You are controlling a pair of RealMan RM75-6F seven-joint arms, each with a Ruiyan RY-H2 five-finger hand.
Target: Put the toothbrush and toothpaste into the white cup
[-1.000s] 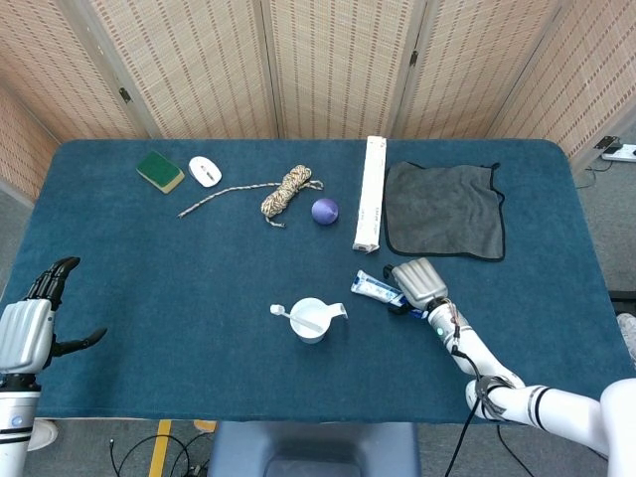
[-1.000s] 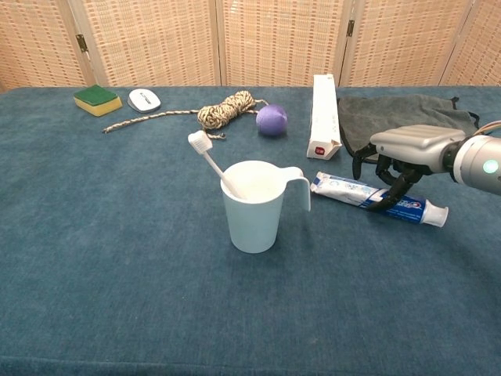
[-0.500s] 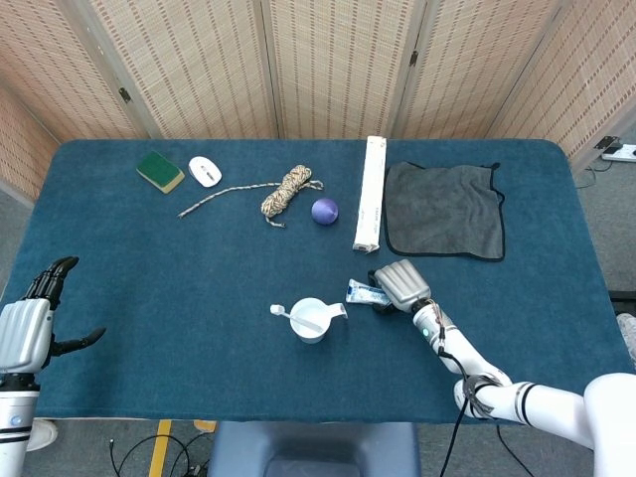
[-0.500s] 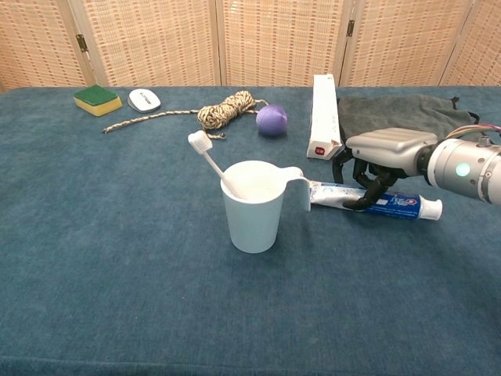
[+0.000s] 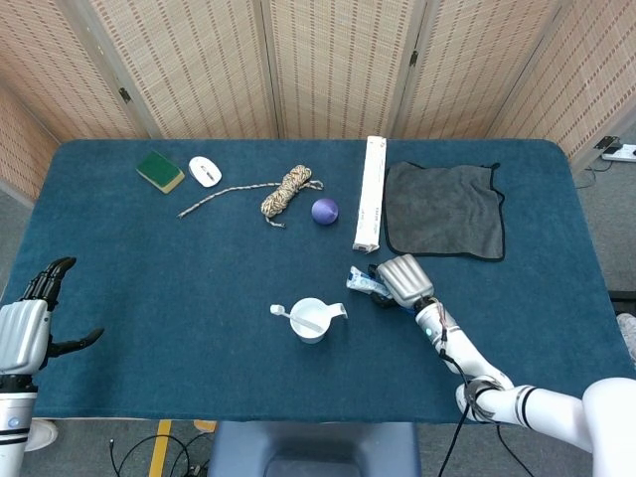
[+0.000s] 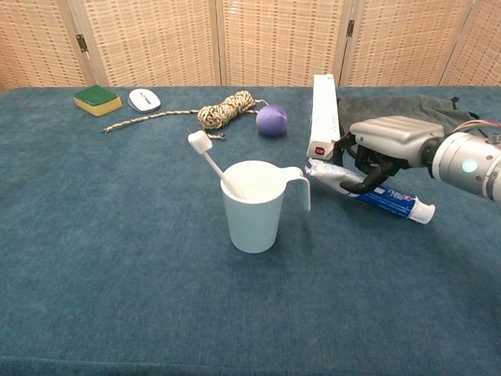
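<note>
The right hand (image 6: 381,153) holds the toothpaste (image 6: 368,190) in curled fingers, its crimped end tilted up just beside the white cup (image 6: 254,205), where the toothbrush (image 6: 213,163) already stands. Light and soft-walled, the tube likely handles best gripped mid-body. The left hand (image 5: 25,328) hangs open, well away.

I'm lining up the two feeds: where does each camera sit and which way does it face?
Head view: high, looking steeply down on the table; left hand at the near left edge, right hand holding the toothpaste.
Chest view: low at the near edge, looking across to the screens; only the right hand shows.
Both share cup, toothbrush, toothpaste, right hand.
</note>
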